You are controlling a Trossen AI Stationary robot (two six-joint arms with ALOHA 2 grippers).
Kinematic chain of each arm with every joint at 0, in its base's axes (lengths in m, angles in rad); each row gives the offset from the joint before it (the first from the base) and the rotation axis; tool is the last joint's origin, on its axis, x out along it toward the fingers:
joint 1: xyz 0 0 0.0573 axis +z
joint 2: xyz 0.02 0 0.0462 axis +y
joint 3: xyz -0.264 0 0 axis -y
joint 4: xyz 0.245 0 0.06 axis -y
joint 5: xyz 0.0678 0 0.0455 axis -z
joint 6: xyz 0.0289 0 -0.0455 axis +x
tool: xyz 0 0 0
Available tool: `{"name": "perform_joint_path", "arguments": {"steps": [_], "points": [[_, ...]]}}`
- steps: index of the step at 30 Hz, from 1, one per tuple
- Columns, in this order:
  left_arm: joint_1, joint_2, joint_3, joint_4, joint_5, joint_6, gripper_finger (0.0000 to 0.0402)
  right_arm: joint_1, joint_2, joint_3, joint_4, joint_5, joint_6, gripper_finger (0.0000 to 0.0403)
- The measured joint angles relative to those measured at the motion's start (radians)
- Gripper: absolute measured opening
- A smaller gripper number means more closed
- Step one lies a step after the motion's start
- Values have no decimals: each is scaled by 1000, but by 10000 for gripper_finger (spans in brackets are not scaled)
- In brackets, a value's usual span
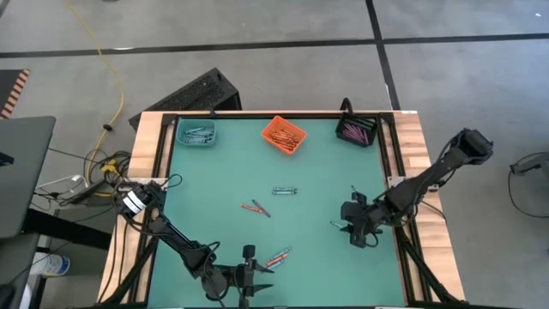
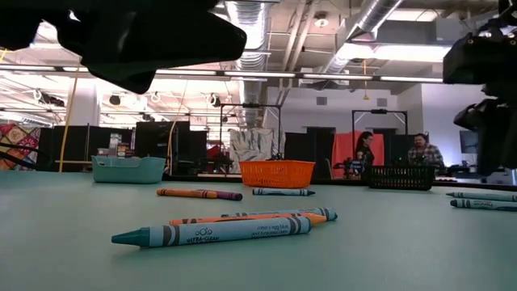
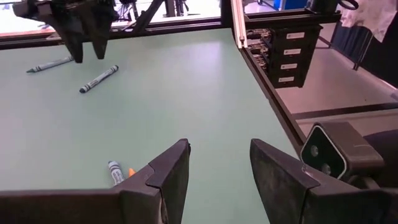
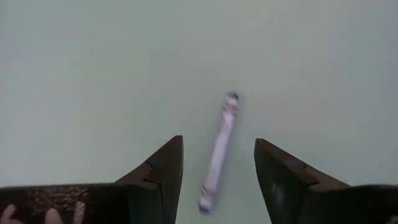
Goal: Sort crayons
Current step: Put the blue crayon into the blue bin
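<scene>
The right gripper (image 4: 217, 180) hangs over the right side of the green surface (image 1: 223, 172), jaws apart and empty, straddling a pale crayon (image 4: 219, 151) that lies flat on the surface between them without touching either; the left gripper (image 3: 219, 180) waits at the near edge, jaws likewise apart on nothing, with a small cluster of crayons (image 1: 278, 256) just beside it. More loose crayons lie mid-surface: a pair (image 1: 255, 208) left of centre and two side by side beyond them; the teal bin (image 1: 196, 133), orange bin (image 1: 284, 136) and black bin (image 1: 355, 130) stand along the far edge, each already holding some. The likely trouble, as I judge it: the crayon lies slightly askew to the jaws, so a descent not quite centred could land a fingertip on it and roll or flick it away; a round wax stick may also twist out as the jaws close; and its colour reads pale here, so the wrong bin is a risk. The right wrist view alone shows the crayon framed between the jaws; the high and low views both give the bins' order; the low view shows people in the room beyond, unseen from above.
</scene>
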Motion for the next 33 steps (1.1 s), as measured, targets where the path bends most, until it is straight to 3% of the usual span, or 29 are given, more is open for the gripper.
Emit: {"name": "perform_joint_path", "arguments": {"steps": [6, 20, 33], "points": [[-1, 0, 0, -2, 28, -23, 159, 11, 104, 0, 105, 19, -43, 189], [-2, 0, 0, -18, 29, -29, 159, 27, 292, 6, 110, 60, 51, 179], [-2, 0, 0, -24, 28, -41, 159, 109, 298, 2, 116, 123, 114, 25]]}}
